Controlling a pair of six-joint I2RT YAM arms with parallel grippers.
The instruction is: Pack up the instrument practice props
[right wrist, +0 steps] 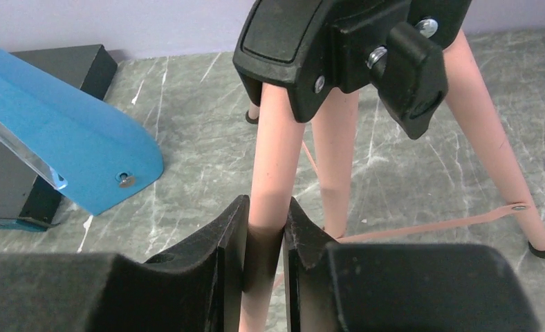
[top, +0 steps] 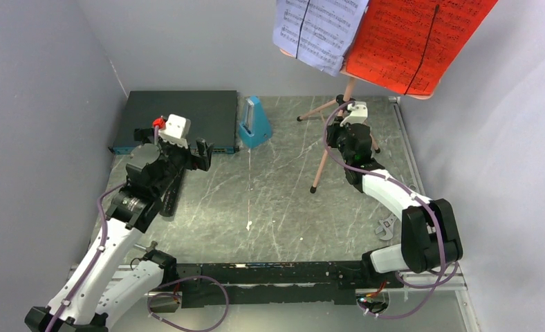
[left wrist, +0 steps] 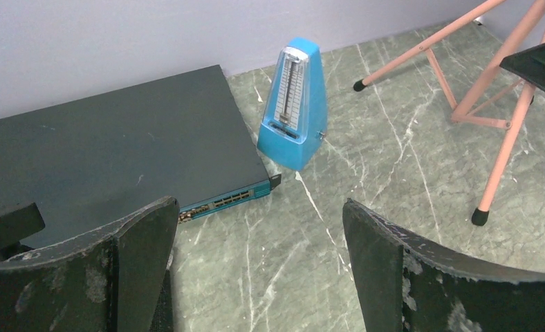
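The wrench point(top: 386, 227) lies on the bench point(top: 283, 200) at the near right, beside the right arm's elbow; it is no part of the job, yet a wide swing of that arm could, I judge, knock it.

The right jaws are closed on one leg of the pink music stand point(right wrist: 273, 159), pinching the tube just below the black hub point(right wrist: 325, 48) where the legs meet; the tube is thin and round, so it may slip or turn in the grip once weight comes on. The greater risk, as I judge it, is top-heaviness; the board and its sheets sit high above the grip, so a lift or pull by one leg could tip the whole stand or shed the loose sheets. A swinging leg could also sweep left into the metronome point(top: 254, 124), which looks narrow and tall enough to topple.

The left jaws stand wide open and hold nothing, over the left of the bench in front of the flat black box point(top: 176, 111); they are well apart from the stand and cannot steady it.

The stand is at the far right of the bench, on splayed pink legs with black feet and thin pink braces; its board runs past the top of the overhead view, bearing a lavender sheet point(top: 318, 28) on the left and a red sheet point(top: 415, 41) on the right. The metronome is a blue pyramid with a pale face, upright at the far middle, just beside the box's right end. A black microphone lies on the bench, partly hidden under the left gripper.
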